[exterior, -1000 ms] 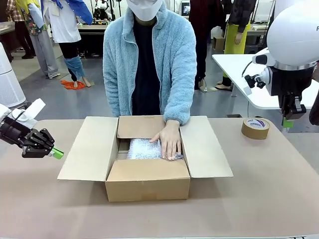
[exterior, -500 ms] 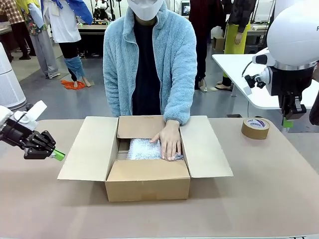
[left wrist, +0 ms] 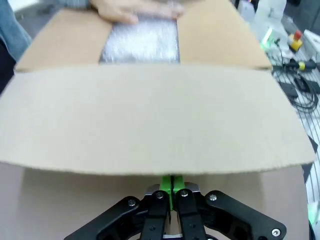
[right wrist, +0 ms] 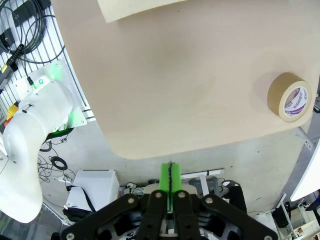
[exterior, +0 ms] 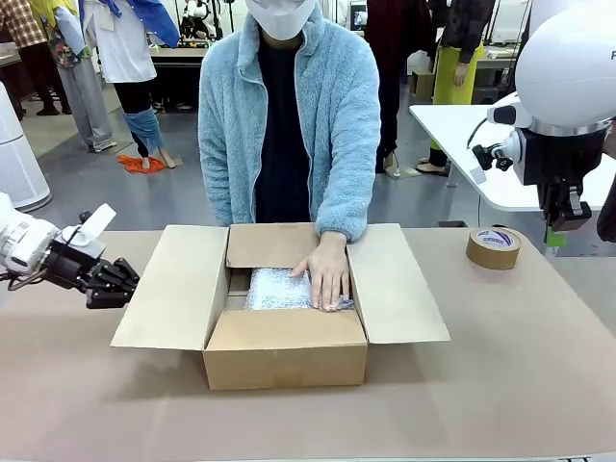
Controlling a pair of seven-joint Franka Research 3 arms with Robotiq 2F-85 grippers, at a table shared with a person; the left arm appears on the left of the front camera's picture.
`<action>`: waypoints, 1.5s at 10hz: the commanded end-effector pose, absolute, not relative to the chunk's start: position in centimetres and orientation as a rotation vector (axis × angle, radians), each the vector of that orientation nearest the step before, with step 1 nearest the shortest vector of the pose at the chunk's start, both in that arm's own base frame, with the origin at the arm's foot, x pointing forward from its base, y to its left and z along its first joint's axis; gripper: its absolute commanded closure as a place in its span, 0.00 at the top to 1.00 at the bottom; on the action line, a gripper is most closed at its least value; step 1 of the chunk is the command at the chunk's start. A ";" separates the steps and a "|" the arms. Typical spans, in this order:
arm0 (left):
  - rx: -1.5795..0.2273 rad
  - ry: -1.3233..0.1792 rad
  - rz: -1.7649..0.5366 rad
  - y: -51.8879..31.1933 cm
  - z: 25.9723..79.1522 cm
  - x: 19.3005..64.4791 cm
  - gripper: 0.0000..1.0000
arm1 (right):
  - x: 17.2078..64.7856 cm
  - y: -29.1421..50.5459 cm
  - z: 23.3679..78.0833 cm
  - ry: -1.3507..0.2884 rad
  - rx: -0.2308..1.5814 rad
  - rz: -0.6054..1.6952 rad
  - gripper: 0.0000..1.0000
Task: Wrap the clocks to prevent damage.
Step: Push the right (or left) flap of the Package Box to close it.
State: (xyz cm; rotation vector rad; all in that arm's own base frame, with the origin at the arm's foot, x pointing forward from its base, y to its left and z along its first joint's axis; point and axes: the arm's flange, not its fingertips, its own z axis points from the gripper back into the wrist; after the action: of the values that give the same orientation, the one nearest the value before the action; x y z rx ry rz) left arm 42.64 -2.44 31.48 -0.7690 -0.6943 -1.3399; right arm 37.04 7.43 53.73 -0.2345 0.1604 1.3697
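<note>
Plainly, left fingers [left wrist: 166, 194] and right fingers [right wrist: 164, 180] press together, empty, by the tan table [exterior: 539, 385].

The left gripper [exterior: 131, 279] is travelling forward along its own fingers, closing the gap to the cardboard box's left flap [exterior: 173, 286]. A second ago the flap lay well ahead of its tips. Now the flap's outer edge is sitting right at them, hiding the green pads [left wrist: 166, 186] in the front view, and the fingers are levelling out from their earlier downward tilt.
</note>
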 end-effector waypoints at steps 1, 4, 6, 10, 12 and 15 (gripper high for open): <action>-0.926 -0.882 -1.306 -1.8 30.7 43.1 0.00 | 36.9 7.4 53.7 0.173 -0.248 1.354 0.01; -1.086 -1.005 -1.246 -2.7 30.7 43.4 0.00 | 36.9 7.4 53.7 0.173 -0.248 1.354 0.01; -1.164 -1.042 -1.250 -5.7 31.0 43.8 0.00 | 36.9 7.4 53.7 0.173 -0.248 1.354 0.01; -1.148 -1.072 -1.293 -11.7 31.5 45.7 0.00 | 36.9 7.4 53.7 0.173 -0.248 1.354 0.01; -1.115 -1.067 -1.275 -13.1 30.6 47.1 0.00 | 36.9 7.4 53.7 0.173 -0.248 1.354 0.01; -1.141 -0.987 -1.240 -13.9 26.6 47.7 0.00 | 36.9 7.4 53.7 0.173 -0.248 1.354 0.01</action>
State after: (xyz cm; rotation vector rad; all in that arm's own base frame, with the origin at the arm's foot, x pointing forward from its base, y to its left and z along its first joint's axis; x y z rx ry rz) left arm 47.18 -13.15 28.12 -1.1463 -0.9777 -1.2425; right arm 37.04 7.42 53.74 -0.2350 0.1608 1.3691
